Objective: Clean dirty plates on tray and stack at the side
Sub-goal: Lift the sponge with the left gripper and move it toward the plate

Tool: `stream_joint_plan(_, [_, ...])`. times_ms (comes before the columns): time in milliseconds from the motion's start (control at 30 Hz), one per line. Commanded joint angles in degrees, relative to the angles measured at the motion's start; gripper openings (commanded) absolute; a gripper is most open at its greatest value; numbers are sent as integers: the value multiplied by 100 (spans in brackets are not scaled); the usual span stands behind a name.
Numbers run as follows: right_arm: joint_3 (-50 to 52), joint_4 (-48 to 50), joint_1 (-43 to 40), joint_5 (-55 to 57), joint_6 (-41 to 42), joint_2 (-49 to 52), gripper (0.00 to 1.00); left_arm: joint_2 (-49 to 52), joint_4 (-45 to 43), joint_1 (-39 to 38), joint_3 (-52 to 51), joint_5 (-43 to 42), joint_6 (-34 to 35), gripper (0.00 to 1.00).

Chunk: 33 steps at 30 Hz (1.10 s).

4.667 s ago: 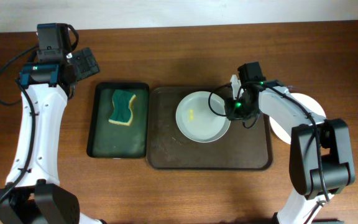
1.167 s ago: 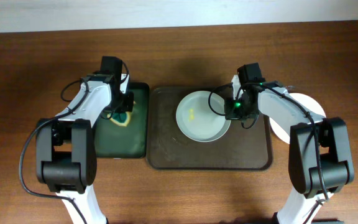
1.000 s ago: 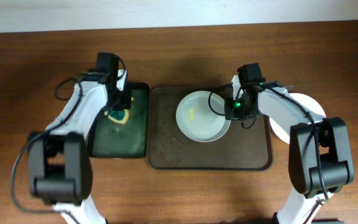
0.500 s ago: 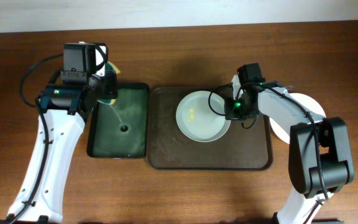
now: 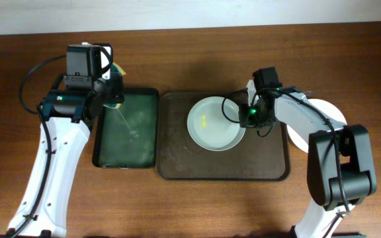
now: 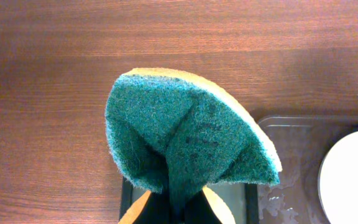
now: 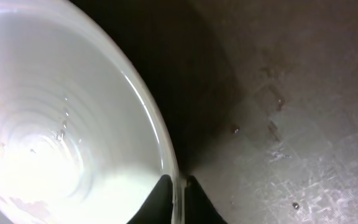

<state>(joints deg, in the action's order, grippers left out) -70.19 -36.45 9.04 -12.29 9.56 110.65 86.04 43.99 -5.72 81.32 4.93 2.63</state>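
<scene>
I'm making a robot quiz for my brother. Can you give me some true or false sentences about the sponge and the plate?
1. The left fingers are squeezing a green and yellow sponge. True.
2. The sponge is lying flat in the narrow black tray. False: the left fingers hold it up in the air.
3. The right fingers pinch the rim of the round white plate that sits in the dark brown rectangular tray. True.
4. That plate is perfectly clean. False: it has a yellow smudge near its middle.
</scene>
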Motion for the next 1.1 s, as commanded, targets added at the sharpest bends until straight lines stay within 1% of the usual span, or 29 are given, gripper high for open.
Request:
stream_joint_plan(0, [66,-15,-9,-20,37,52,29,-120,-46,24,103,52,44,0])
stream_joint_plan(33, [66,-15,-9,-20,37,52,35,-120,-46,24,103,50,44,0])
stream_joint_plan(67, [66,-15,-9,-17,37,52,38,-118,-46,24,103,50,44,0])
stream_joint_plan(167, [66,-13,-9,-20,37,52,40,-87,-42,24,101,50,44,0])
stream_joint_plan(467, [66,-13,-9,-17,37,52,41,116,-146,24,103,48,44,0])
stream_joint_plan(567, [66,-13,-9,-17,37,52,40,94,22,22,103,-249,103,0])
stream_joint_plan(700, [66,-13,-9,-17,37,52,41,107,-7,20,103,-37,101,0])
stream_joint_plan(867, [63,-13,-9,-17,37,52,41,105,-278,17,103,-37,101,0])
stream_joint_plan(1067, [63,-20,-9,-22,37,50,41,107,-323,20,103,-35,125,0])
